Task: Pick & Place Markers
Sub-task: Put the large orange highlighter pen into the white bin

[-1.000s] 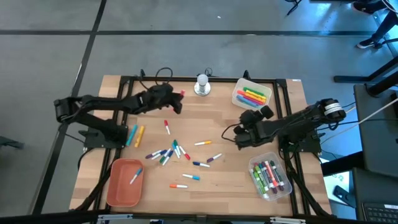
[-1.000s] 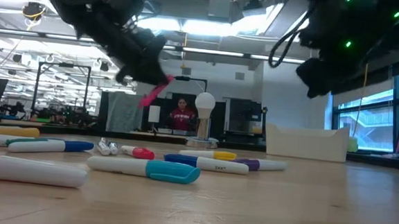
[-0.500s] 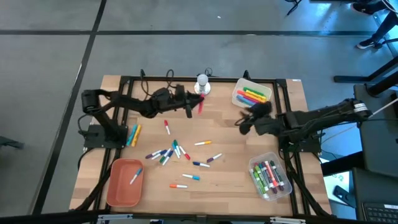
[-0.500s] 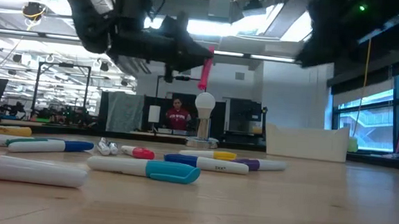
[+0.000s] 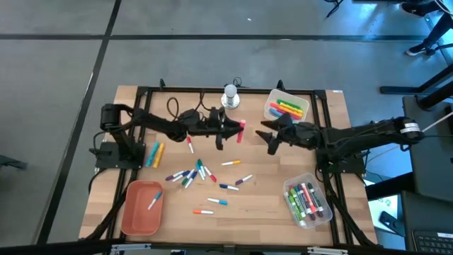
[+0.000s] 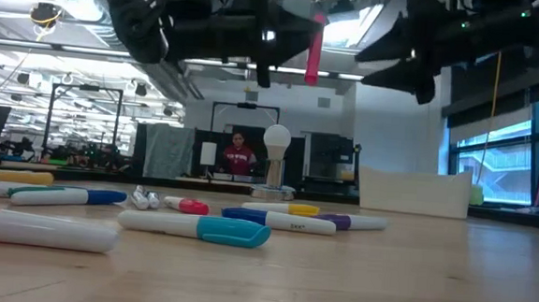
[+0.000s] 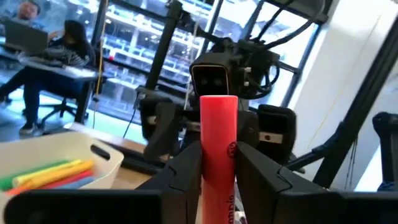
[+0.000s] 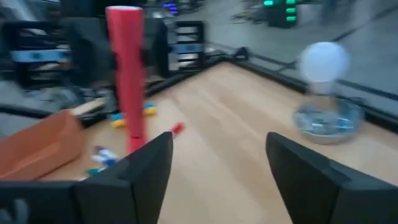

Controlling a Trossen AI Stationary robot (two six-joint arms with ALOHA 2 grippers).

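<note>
A pink-red marker (image 5: 241, 132) stands upright in the air over the table's middle, with my left gripper (image 5: 232, 132) shut on it; it also shows in the low view (image 6: 313, 49). My right gripper (image 5: 266, 138) is open and level, pointing at the marker from the table's right with a gap between them. In the right wrist view the marker (image 8: 127, 81) stands ahead of the open fingers (image 8: 149, 171). Many loose markers (image 5: 198, 173) lie on the wooden table (image 5: 262, 202). My left gripper pinches the marker's barrel (image 7: 217, 168) between its two fingers (image 7: 186, 168). The fingers come in level from the table's left and lie across the marker. The marker is upright, lifted well clear of the table, with its flat end (image 7: 217, 102) standing above the fingers.
A white tray (image 5: 287, 108) with bright markers sits at the far right, a clear tray (image 5: 308, 202) of markers at the near right, and an orange tray (image 5: 141, 207) at the near left. A round white knob object (image 5: 230, 95) stands at the far edge. Two markers (image 5: 153, 153) lie at the left.
My left gripper has moved a little toward the table's right with the marker and tipped up to level; the marker now stands upright. My right gripper has risen from the table, turned level toward the marker, and its fingers have spread open.
</note>
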